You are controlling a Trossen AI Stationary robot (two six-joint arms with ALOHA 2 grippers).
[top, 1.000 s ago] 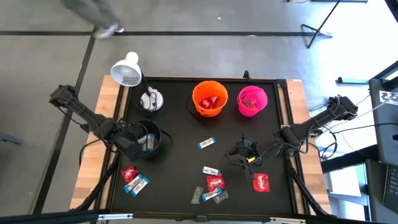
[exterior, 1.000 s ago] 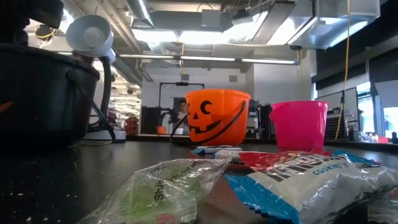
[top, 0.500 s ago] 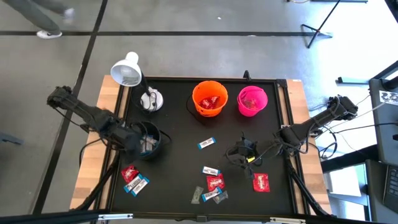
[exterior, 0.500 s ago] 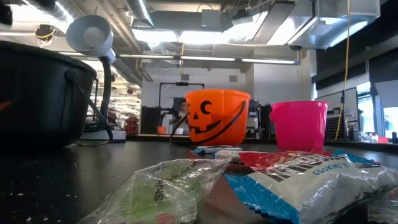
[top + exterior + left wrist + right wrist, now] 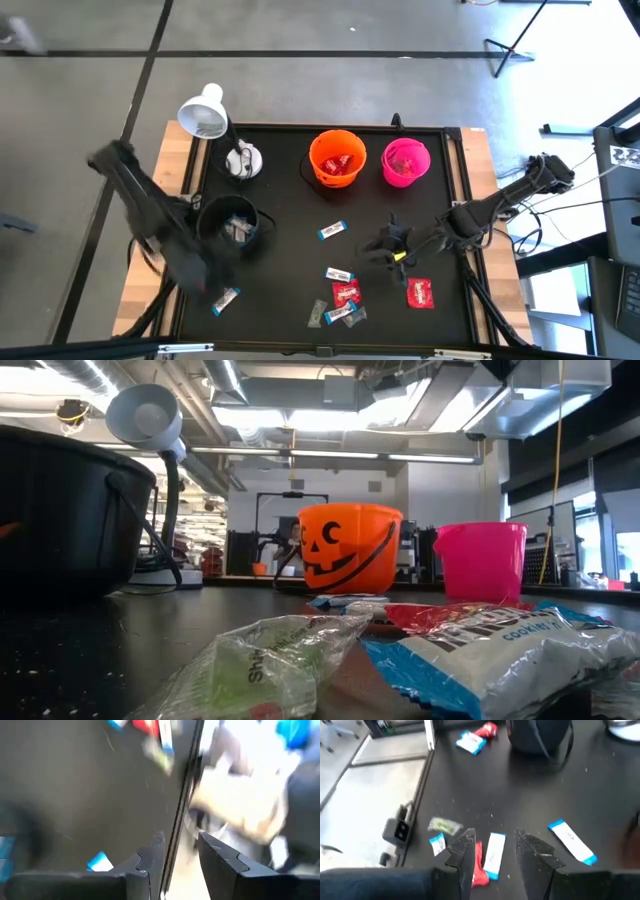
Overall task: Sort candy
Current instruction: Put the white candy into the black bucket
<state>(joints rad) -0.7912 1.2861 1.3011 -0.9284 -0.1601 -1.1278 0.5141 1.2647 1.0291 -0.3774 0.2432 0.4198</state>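
Overhead, the left gripper (image 5: pixel 205 280) is seen blurred above the table's front left part, beside a blue-and-white candy (image 5: pixel 226 297) and just in front of the black bucket (image 5: pixel 232 222). In the left wrist view its fingers (image 5: pixel 150 855) are parted and nothing is held between them. The right gripper (image 5: pixel 385 243) is placed right of centre, its fingers (image 5: pixel 462 847) spread apart and empty. Loose candies (image 5: pixel 340 295) are scattered on the black table (image 5: pixel 290 200) in front of the orange bucket (image 5: pixel 336 157) and the pink bucket (image 5: pixel 405 162); a red candy (image 5: pixel 421 293) lies near the right gripper. Some candy is also seen inside all three buckets. A white lamp (image 5: pixel 204 113) stands at the back left corner.
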